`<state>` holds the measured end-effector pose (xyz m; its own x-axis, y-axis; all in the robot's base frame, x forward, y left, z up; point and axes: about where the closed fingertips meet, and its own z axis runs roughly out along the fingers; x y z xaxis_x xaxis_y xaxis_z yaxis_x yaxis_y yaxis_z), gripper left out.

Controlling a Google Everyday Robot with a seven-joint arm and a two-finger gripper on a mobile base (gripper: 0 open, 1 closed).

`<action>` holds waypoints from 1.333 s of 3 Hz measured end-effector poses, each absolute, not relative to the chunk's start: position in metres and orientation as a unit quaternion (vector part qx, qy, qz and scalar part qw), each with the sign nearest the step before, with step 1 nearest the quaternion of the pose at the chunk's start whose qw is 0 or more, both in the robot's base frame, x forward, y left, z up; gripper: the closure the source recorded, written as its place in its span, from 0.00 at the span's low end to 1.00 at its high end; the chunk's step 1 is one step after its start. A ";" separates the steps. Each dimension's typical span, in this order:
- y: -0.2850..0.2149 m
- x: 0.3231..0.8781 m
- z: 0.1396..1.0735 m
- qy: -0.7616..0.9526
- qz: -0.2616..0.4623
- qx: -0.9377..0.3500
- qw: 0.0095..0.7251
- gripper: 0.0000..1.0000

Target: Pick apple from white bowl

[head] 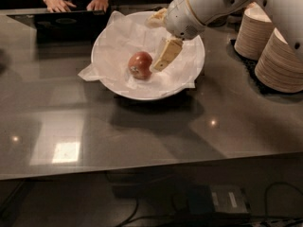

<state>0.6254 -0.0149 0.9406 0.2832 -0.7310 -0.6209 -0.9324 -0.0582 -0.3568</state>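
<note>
Apple (140, 65) in the bowl (142, 96) is reckoned firm but slick, best grabbed across its middle by the spread-open gripper (156, 44) beside it.

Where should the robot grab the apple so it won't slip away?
Around its round middle, coming from above. The apple sits low in the white bowl, and the bowl's sloping wall and the crumpled paper would likely block a sideways reach. The gripper is open over the bowl, just right of the apple, so it could probably put one finger on each side.
</note>
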 end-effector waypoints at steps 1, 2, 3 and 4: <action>-0.014 0.635 0.929 0.587 0.133 -0.715 0.356 0.17; -0.010 0.643 0.915 0.590 0.133 -0.717 0.347 0.19; -0.003 0.650 0.905 0.589 0.135 -0.721 0.340 0.21; 0.008 0.653 0.894 0.586 0.140 -0.726 0.330 0.25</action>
<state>0.6531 0.0076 0.8937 0.2727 -0.7594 -0.5907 -0.9445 -0.0944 -0.3146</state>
